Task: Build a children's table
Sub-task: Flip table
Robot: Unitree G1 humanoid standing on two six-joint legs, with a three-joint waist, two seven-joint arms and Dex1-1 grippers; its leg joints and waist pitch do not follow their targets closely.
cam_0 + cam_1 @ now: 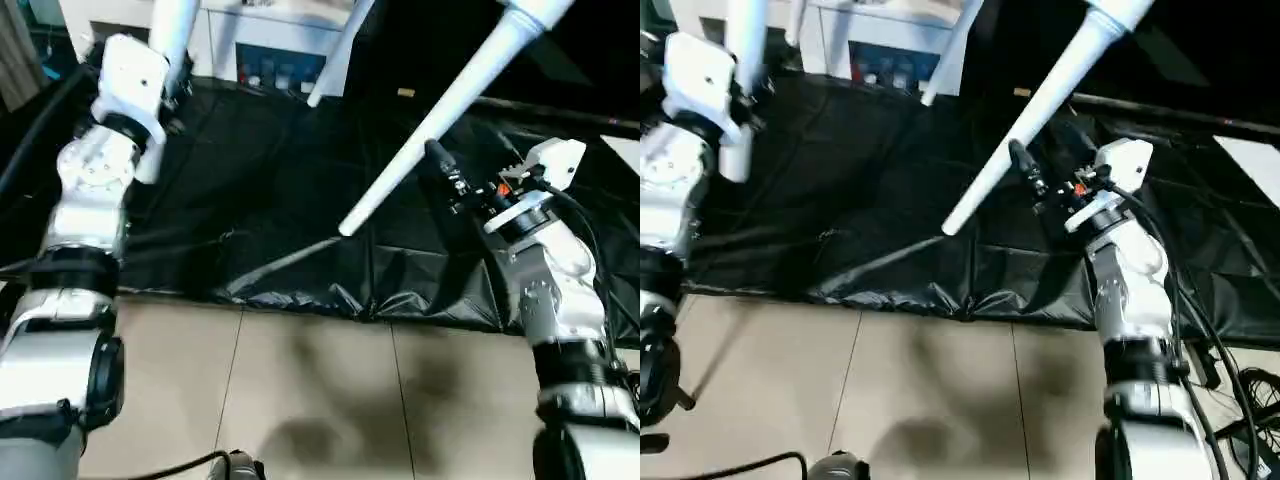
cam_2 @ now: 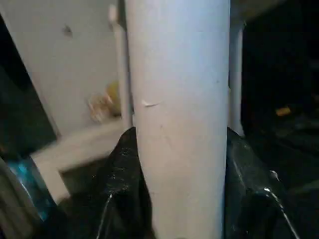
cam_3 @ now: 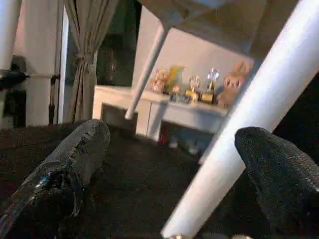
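Left gripper (image 2: 174, 199) clamped round one stiff, slick, likely light tube leg (image 2: 177, 99); right gripper (image 3: 169, 164) wide open, empty, beside another leg (image 1: 440, 120) — best gripped mid-shaft.

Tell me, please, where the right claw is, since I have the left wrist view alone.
Observer: The right claw stands open, with a slanting leg just beyond its fingertips, not clamped.
Operator: Is that the leg I am holding?
Observer: No. The left claw grips the upright leg, at the far left of the head view.
Operator: Thank you. What lies under the slanting leg's free end?
Observer: A crumpled black sheet, with pale floor tiles nearer the robot.
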